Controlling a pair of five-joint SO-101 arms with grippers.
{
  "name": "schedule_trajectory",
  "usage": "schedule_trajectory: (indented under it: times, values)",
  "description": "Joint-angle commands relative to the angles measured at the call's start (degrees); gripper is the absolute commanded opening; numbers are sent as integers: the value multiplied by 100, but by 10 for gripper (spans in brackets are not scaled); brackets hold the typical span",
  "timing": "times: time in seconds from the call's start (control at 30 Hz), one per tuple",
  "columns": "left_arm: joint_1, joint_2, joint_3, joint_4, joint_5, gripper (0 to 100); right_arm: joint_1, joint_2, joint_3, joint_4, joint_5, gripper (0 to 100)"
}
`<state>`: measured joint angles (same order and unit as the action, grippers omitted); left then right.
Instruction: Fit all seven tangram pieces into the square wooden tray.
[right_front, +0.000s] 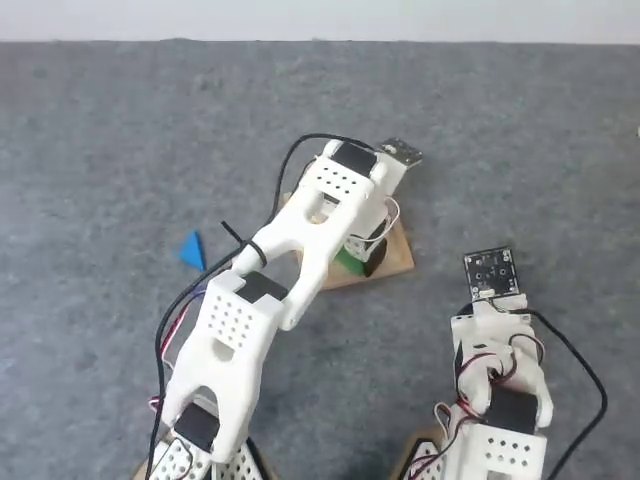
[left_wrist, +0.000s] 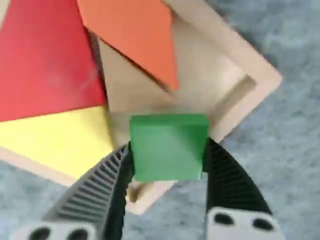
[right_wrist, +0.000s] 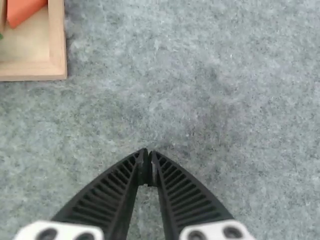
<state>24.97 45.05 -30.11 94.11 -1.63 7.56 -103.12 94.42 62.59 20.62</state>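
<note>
The left gripper's (left_wrist: 167, 149) ribbed black fingers (left_wrist: 100, 185) pinch a smooth green square (left_wrist: 169, 137) over the wooden tray's (left_wrist: 252, 82) rim. Beyond it, a yellow piece (left_wrist: 60, 142), a red piece (left_wrist: 45, 65) and an orange piece (left_wrist: 135, 30) lie flat inside the tray. The right gripper (right_wrist: 148, 167) is pressed together above fuzzy grey carpet (right_wrist: 210, 75). A blue triangle (right_front: 192, 250) lies on the carpet, apart from the tray.

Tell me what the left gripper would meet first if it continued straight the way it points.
Probably the wooden tray. The left gripper holds a green square over the tray's bare corner, so the square would likely touch floor or rim first; depth is unclear.
</note>
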Motion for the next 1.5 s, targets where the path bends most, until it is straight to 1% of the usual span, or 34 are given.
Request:
schedule_trajectory:
  times: [0.0,0.23,0.33,0.47,0.7,0.93,1.1,1.2,1.3,1.47]
  values:
    - [0,-237,-31,-114,-176,203,84,-75,-97,-145,88,6]
    - [-176,-299,-31,-26,-185,204,84,-75,-97,-145,88,6]
    - [-167,-299,-92,105,-193,207,84,-75,-97,-145,88,6]
    - [-141,-290,-171,62,-316,207,84,-75,-97,-145,88,6]
    - [-193,-290,-189,97,-281,209,84,-75,-97,-145,88,6]
    - [-220,-290,-189,97,-220,290,84,-75,-97,-145,97,6]
    - [-519,-299,-198,105,-220,291,84,-75,-97,-145,97,6]
    - [-642,-299,-409,158,-229,291,84,-75,-97,-145,97,6]
    - [-642,-273,-646,211,-343,290,84,-75,-97,-145,97,6]
    - [-633,-229,-629,-35,-554,290,84,-75,-97,-145,97,6]
